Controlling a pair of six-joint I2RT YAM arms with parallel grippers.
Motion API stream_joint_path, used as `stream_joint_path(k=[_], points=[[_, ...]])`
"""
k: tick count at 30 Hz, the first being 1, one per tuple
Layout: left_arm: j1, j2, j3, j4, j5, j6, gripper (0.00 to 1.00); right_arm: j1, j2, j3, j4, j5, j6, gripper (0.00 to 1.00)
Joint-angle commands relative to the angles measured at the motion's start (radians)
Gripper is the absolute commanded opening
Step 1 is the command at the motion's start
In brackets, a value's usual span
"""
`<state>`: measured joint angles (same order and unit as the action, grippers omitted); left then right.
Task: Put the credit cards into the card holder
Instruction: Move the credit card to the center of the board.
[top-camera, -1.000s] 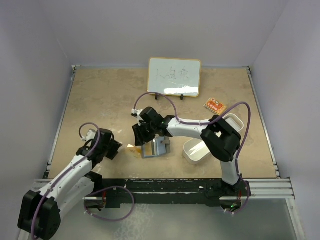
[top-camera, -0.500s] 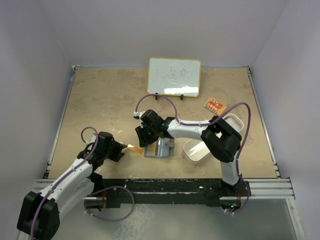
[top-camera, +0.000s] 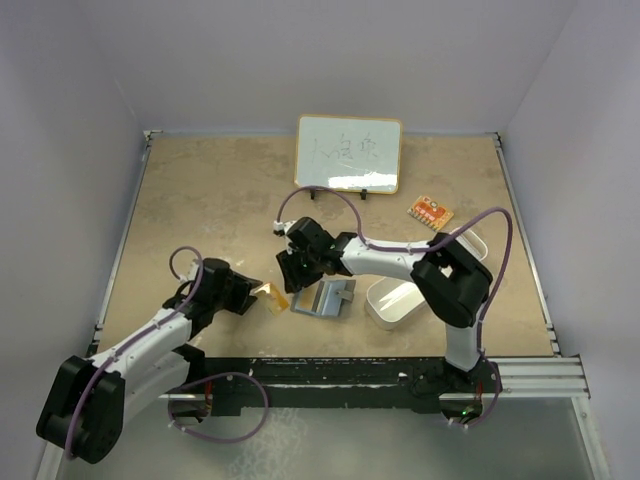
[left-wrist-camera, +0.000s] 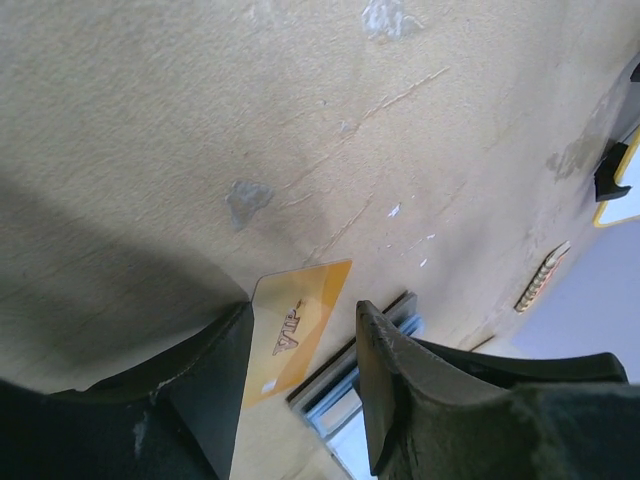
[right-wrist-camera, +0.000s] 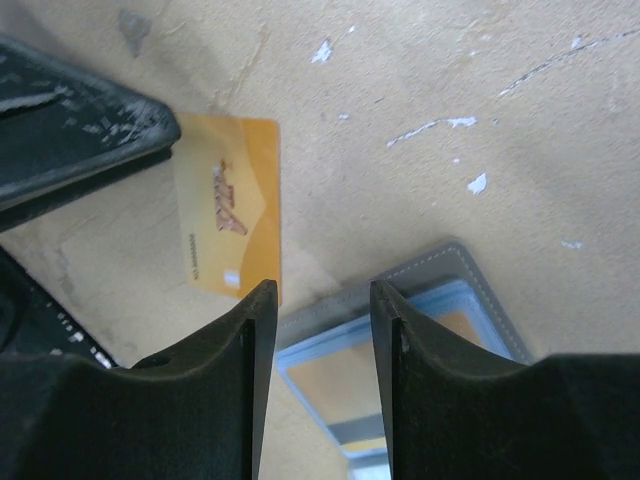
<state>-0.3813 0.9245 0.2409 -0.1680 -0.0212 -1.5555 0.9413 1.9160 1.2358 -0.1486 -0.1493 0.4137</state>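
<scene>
Left gripper (top-camera: 252, 296) part open at orange-gold card (left-wrist-camera: 298, 335) — its long axis pointed right toward the card holder (top-camera: 328, 297), just beside.

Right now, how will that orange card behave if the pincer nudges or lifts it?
The orange card looks thin and flat, so it is probably light and awkward to lift. Its smooth face suggests it may slide when pushed. Straight edges, no sag: likely stiff.

The credit card (top-camera: 270, 298) is just left of the card holder (top-camera: 330, 297).
</scene>
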Motion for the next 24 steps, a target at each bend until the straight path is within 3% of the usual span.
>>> stream_joint_path(k=[1, 6, 18, 24], points=[[-0.002, -0.003, 0.057, -0.007, -0.036, 0.111, 0.44, -0.005, -0.110, 0.019, -0.048, -0.036, 0.042, 0.46], [-0.001, 0.015, 0.160, -0.092, -0.036, 0.304, 0.48, -0.026, -0.197, 0.084, -0.218, 0.136, 0.002, 0.50], [-0.003, 0.016, 0.362, -0.202, 0.133, 0.638, 0.60, -0.294, -0.426, 0.081, -0.533, 0.488, -0.231, 0.54], [-0.002, 0.015, 0.460, -0.311, 0.201, 0.795, 0.63, -0.437, -0.514, 0.026, -0.583, 0.544, -0.385, 0.56]])
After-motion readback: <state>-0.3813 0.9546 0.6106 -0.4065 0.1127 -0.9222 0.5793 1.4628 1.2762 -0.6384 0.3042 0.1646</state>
